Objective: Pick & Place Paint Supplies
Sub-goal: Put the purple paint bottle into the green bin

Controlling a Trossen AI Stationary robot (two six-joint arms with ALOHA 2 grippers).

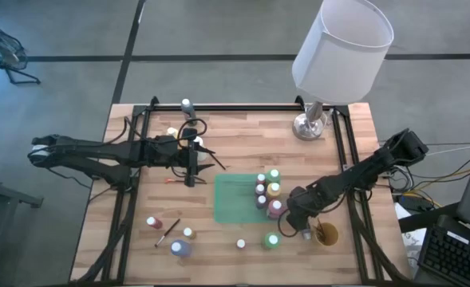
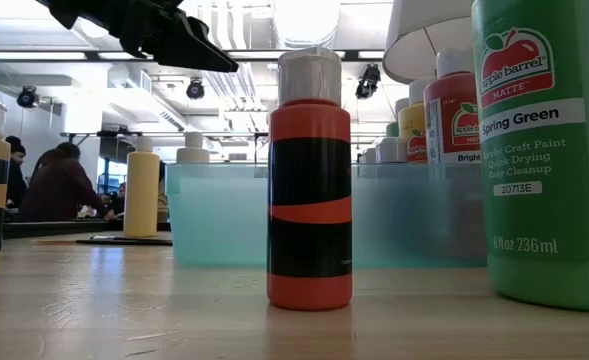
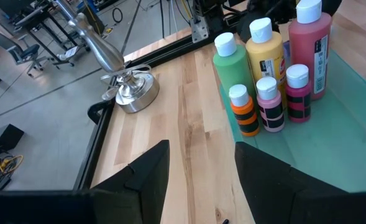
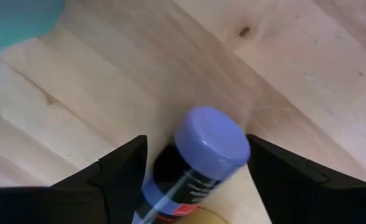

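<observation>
Item: blue-capped paint bottle [image 4: 201,158], near right of the bench [image 1: 242,143], between my right end effector [image 4: 195,180]'s spread fingers, not visibly clamped. Light, rigid, slick plastic; I'd grip the body below the cap. Left end effector [image 3: 198,180] open, empty, far left.

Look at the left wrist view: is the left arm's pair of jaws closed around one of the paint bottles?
No: the left gripper hangs open over bare wooden table, well short of the cluster of white-capped paint bottles in the green bin.
</observation>
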